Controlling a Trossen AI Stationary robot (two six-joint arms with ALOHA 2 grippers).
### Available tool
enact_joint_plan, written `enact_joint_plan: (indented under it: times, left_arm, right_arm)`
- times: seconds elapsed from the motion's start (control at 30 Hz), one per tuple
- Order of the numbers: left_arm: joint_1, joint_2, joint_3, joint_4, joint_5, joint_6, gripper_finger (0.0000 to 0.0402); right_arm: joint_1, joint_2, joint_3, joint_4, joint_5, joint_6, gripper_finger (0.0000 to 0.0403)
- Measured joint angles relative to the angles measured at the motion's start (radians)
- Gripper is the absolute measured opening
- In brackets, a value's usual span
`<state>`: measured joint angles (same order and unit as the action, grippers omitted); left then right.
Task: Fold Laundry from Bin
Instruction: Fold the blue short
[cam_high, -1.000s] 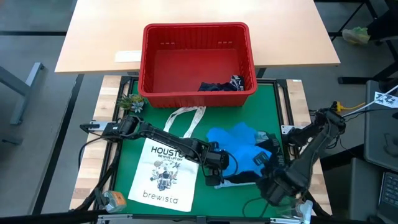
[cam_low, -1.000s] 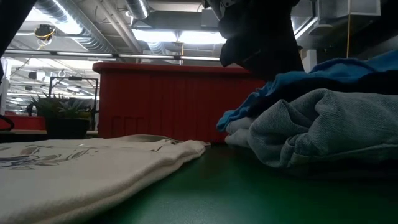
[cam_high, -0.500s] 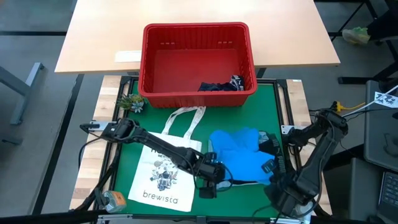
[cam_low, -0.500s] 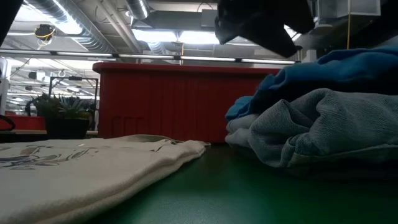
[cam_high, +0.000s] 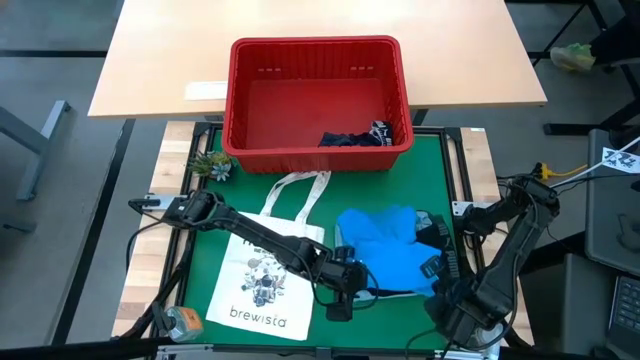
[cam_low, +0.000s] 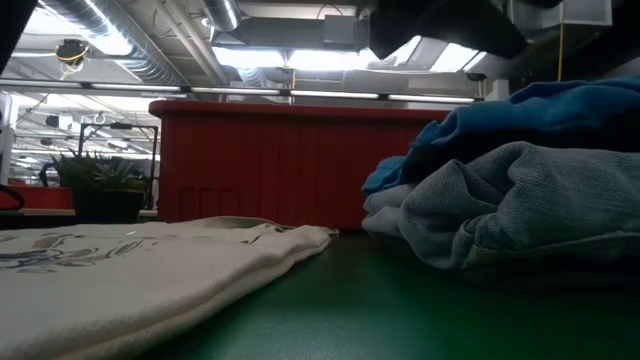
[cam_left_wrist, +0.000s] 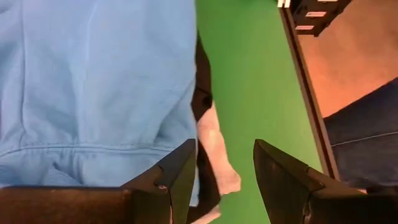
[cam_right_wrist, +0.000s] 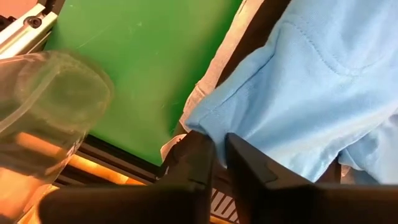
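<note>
tote bag bottom print: "brewista"
tote bag top print: hidden by left arm
other txt: none legible

The bin, a red rectangular plastic basket with slotted sides and a thick rim, stands upright at the far edge of the green mat, with a crumpled dark navy garment lying in its near right corner. Nearer on the mat, a bright blue garment lies bunched on top of darker and pale grey-blue denim cloth.
</note>
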<state>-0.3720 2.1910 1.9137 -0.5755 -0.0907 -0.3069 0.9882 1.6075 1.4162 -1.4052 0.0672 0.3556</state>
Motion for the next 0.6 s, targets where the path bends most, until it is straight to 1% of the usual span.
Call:
enact_joint_plan:
  times: [0.23,0.33,0.4,0.47,0.6]
  left_arm:
    - [0.019,0.0,0.0,0.0,-0.021,0.0,0.0155]
    - [0.019,0.0,0.0,-0.004,-0.028,0.002,0.0155]
    - [0.021,0.0,0.0,-0.004,-0.052,0.003,0.0155]
    - [0.025,0.0,0.0,-0.006,-0.076,0.003,0.0155]
    - [0.035,0.0,0.0,-0.008,-0.086,-0.003,0.0155]
  right_arm:
    - [0.0,0.0,0.0,-0.026,0.0,0.032,0.0103]
    - [0.0,0.0,0.0,-0.071,0.0,0.037,0.0125]
    - [0.0,0.0,0.0,-0.112,0.008,0.033,0.0134]
    - [-0.002,0.0,0.0,-0.168,0.055,0.034,0.0137]
    - [-0.032,-0.003,-0.018,-0.165,0.172,0.039,0.0138]
